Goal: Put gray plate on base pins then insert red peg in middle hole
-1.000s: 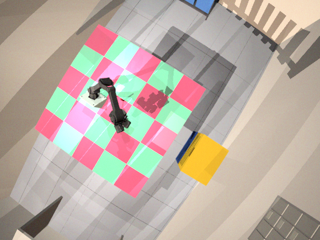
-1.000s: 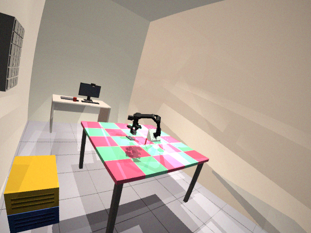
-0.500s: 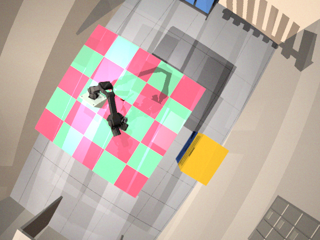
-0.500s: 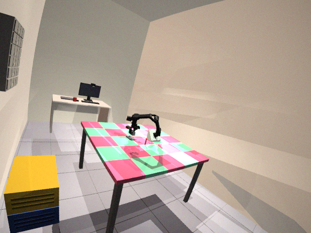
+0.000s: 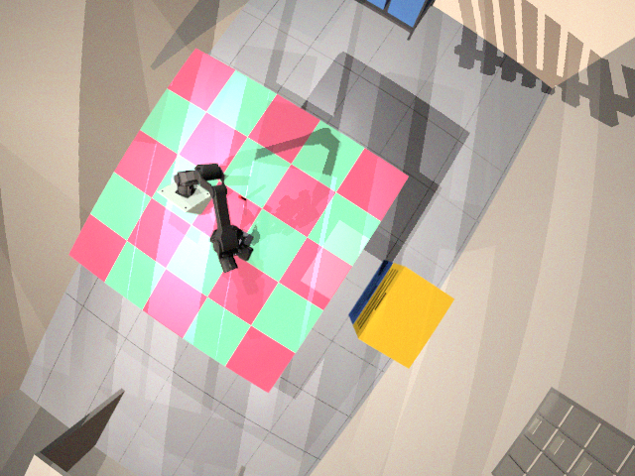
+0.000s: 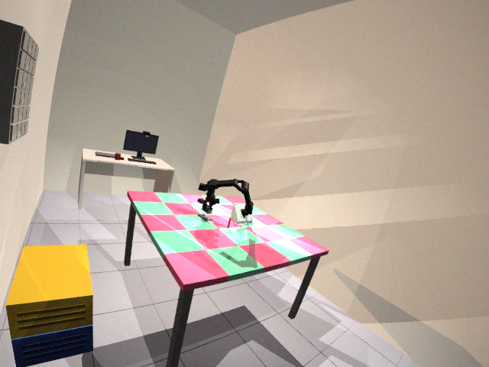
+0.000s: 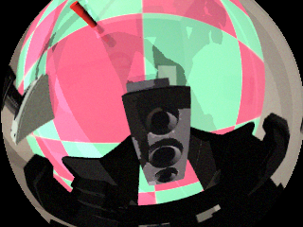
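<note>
The jaws are closed on the gray plate (image 7: 159, 131), which has three round holes in a row. The arm holds the plate up above the checkered tabletop (image 6: 185, 272). A small dark piece (image 6: 204, 216) lies on the tabletop near the arm; it may be the base, but its pins are too small to see. The red peg (image 7: 82, 15) stands upright on the tabletop, well apart from the plate. The first step is under way. Next, I think the plate's outer holes must line up over the pins, then go straight down.
</note>
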You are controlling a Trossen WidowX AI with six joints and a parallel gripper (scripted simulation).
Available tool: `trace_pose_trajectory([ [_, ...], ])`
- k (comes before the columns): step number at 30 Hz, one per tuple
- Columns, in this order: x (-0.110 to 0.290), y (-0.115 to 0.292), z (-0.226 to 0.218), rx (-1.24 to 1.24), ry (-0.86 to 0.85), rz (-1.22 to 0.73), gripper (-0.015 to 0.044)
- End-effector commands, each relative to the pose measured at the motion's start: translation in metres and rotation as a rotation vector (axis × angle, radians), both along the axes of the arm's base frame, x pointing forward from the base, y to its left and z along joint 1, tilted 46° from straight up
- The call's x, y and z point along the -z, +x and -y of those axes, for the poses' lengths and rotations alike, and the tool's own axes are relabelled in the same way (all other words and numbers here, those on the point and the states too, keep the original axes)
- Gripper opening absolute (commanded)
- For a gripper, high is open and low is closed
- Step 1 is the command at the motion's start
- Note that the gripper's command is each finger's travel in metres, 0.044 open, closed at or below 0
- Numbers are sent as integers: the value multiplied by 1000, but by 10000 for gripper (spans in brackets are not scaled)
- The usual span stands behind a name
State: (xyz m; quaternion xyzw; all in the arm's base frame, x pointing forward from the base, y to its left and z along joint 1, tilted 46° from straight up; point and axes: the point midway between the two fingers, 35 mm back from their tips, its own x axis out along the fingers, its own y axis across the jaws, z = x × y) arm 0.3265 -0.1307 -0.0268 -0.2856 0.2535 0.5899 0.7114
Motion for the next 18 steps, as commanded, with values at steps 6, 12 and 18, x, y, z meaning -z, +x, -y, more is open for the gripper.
trace_pose_trajectory([
  [6,1,0,1,-5,-5,4,0],
  [12,1,0,1,-5,-5,4,0],
  [18,6,1,-4,-5,-5,4,0],
])
